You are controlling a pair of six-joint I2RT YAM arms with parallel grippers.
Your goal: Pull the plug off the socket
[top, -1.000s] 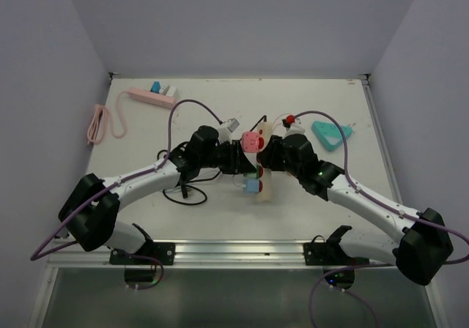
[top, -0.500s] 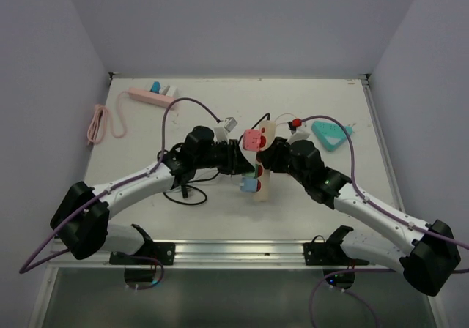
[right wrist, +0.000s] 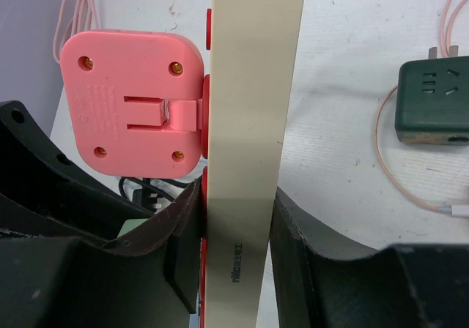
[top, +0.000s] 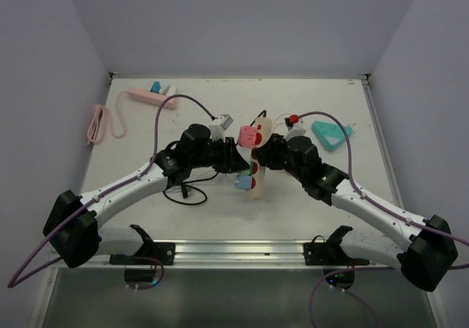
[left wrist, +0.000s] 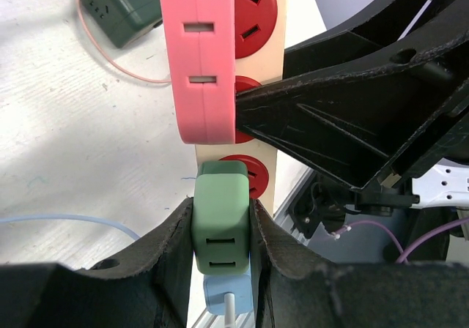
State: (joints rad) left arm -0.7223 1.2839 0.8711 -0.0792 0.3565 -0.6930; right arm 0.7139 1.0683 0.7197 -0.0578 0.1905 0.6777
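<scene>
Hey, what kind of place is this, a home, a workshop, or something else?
Likely a robotics lab test cell: a white table boxed in by plain walls, left arm and right arm bolted to a metal rail, and a pink power strip as a prop.

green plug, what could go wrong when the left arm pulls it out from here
1. The left gripper pinches the green plug only by its smooth sides. If the socket holds tight, the fingers may slide off.
2. The right gripper clamps the cream power strip front to back at one spot, so it might pivot or slip under the pull.
3. The blue adapter sits right beside the plug; a skewed pull could knock it.
</scene>
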